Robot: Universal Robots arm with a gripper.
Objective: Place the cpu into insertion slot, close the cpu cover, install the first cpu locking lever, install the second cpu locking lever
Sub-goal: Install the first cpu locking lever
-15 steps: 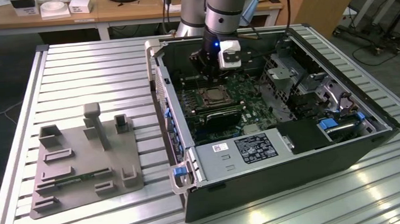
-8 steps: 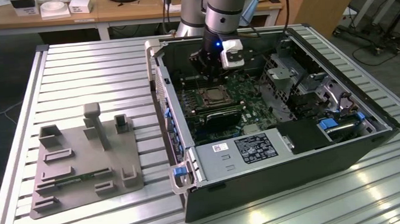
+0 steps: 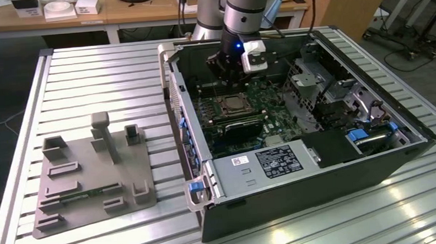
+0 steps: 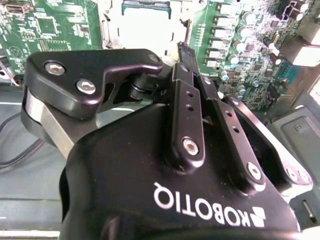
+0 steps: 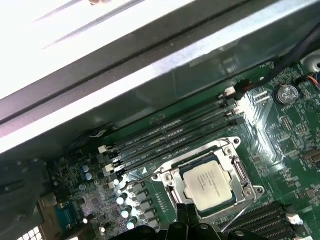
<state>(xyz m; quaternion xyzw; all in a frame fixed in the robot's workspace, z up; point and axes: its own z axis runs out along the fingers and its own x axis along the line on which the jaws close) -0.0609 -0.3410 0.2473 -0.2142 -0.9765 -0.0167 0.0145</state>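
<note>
The cpu (image 5: 209, 182), a silvery square chip, lies in the insertion slot (image 5: 256, 190) on the green board. The cpu cover (image 5: 200, 159) lies flat around the chip as a metal frame. A thin metal lever rod (image 5: 235, 216) slants out from the socket's corner towards my fingertips. My gripper (image 5: 189, 220) hangs just above the socket's edge, shut with nothing in it. In the second wrist view the black fingers meet at the gripper (image 4: 182, 47) tip beside the bright cpu (image 4: 145, 27). The exterior view has the gripper (image 3: 227, 72) inside the open case, above the cpu (image 3: 237, 103).
Long black memory slots (image 5: 170, 135) run beside the socket, and the case wall (image 5: 150, 65) rises close behind them. A grey white-labelled box (image 3: 267, 161) and a drive cage (image 3: 326, 84) crowd the case. A grey fixture (image 3: 95, 171) stands on the slatted table at the exterior view's left.
</note>
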